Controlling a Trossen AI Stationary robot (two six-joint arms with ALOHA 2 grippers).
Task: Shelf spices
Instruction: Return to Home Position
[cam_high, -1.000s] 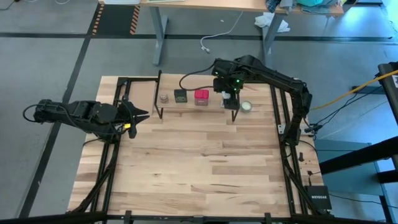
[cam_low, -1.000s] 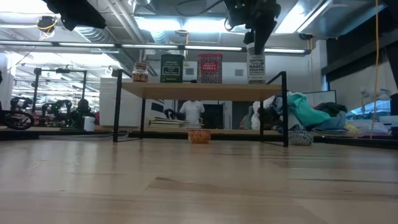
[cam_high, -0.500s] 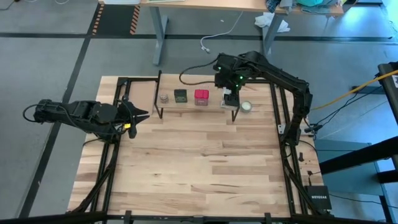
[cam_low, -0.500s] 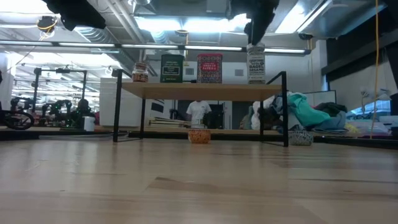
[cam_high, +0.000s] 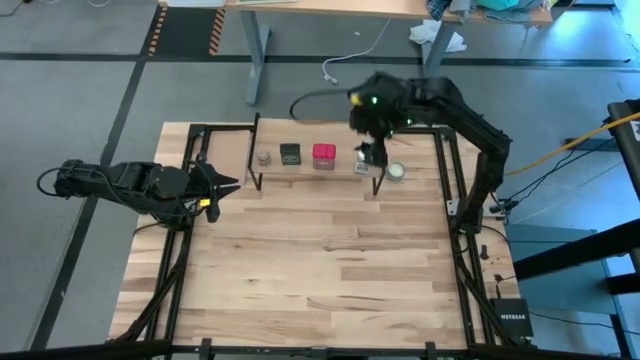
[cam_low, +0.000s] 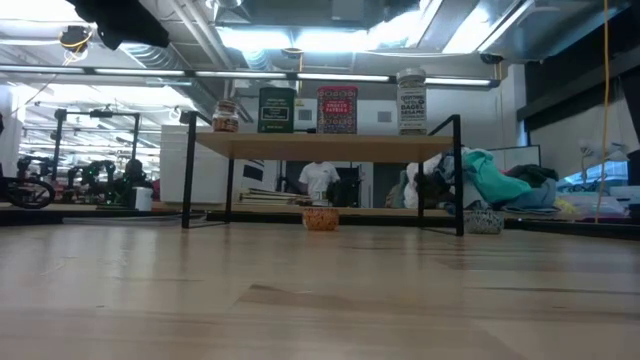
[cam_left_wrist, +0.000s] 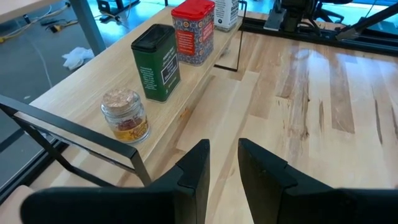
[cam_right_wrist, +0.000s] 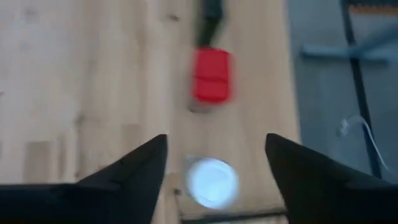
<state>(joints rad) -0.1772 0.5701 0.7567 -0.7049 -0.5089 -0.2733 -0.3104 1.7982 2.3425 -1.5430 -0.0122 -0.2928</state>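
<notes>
All four spices stand on their bases in a row on the shelf (cam_high: 340, 166) at the table's far side. They are the tan-grey round jar (cam_low: 225, 116), the dark square tin (cam_low: 277, 110), the red square box (cam_low: 337, 109) and the clear white-lidded jar (cam_low: 411, 102). My right gripper (cam_high: 370, 151) hangs open above the shelf's right end. Its wrist view looks down on the white lid (cam_right_wrist: 212, 182) and the red box (cam_right_wrist: 211, 82), touching neither. My left gripper (cam_high: 232, 184) waits near the table's left edge, open by a narrow gap (cam_left_wrist: 224, 146), facing the shelf.
A speckled grey round bowl stands on the table just right of the shelf. Black frame rails run along the table's left and right sides. The wide plank surface nearer than the shelf holds nothing. Desks and clutter stand in the room beyond the table.
My right gripper has let go of the clear white-lidded jar and risen straight up from it, leaving the top of the low view. The jar stays upright on the shelf's right end.
</notes>
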